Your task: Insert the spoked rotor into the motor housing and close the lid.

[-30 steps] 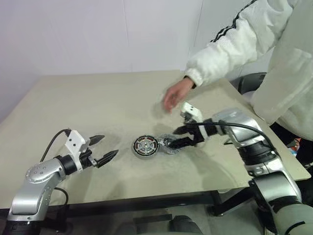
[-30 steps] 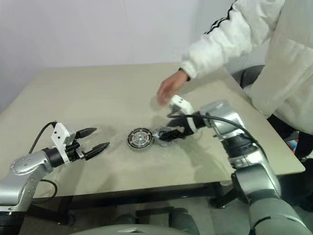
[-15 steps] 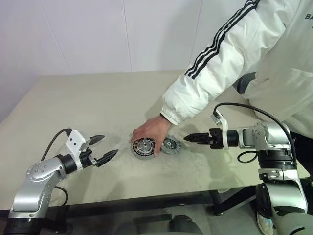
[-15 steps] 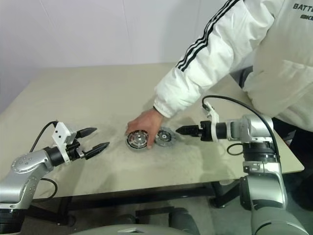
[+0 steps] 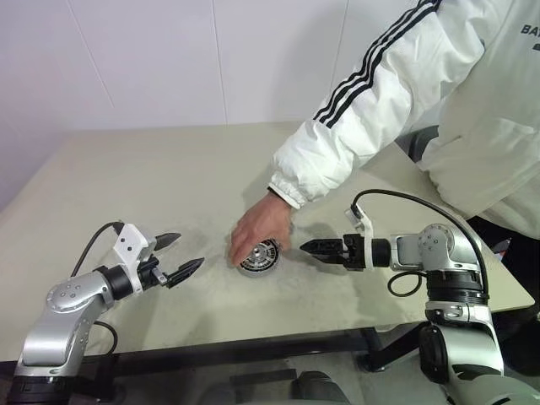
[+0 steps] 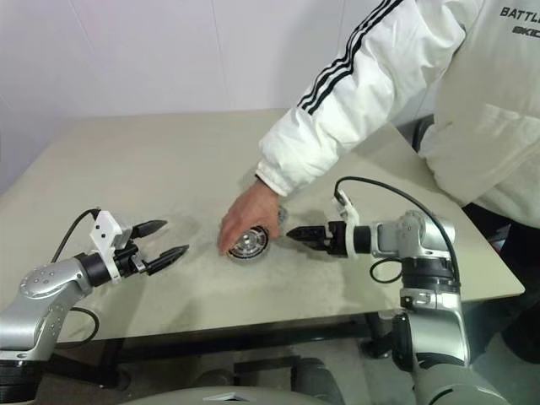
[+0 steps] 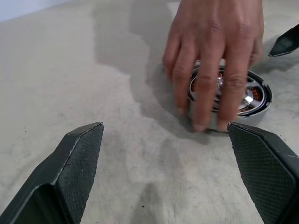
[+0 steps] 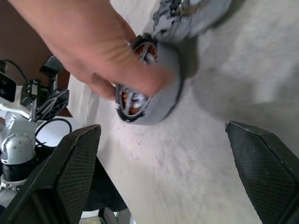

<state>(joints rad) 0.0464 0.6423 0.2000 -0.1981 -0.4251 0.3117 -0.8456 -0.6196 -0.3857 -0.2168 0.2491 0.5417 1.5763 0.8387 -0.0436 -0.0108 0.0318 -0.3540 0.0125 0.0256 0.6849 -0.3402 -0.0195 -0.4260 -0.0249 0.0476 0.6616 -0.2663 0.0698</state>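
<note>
Since a moment ago, the person's hand [image 5: 260,228] has covered the motor housing [image 5: 261,256] mid-table [image 5: 169,169]. Nearest, the left gripper [image 5: 179,256] hovers with jaws apart; the right gripper [image 5: 310,248], jaws apart too, points at the housing from beside it.

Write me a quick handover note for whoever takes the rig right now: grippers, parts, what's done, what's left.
Left gripper: open, empty, apart from the parts.
Right gripper: open, empty, pointing at the motor housing from its other side.
A person's hand lies over the housing at mid-table; coppery windings show under the fingers.
The lid lies just beside the housing.
Rotor: cannot tell where under the hand.
Done: nothing confirmed. Left: wait for the hand to clear, then check the rotor and close the lid.
</note>
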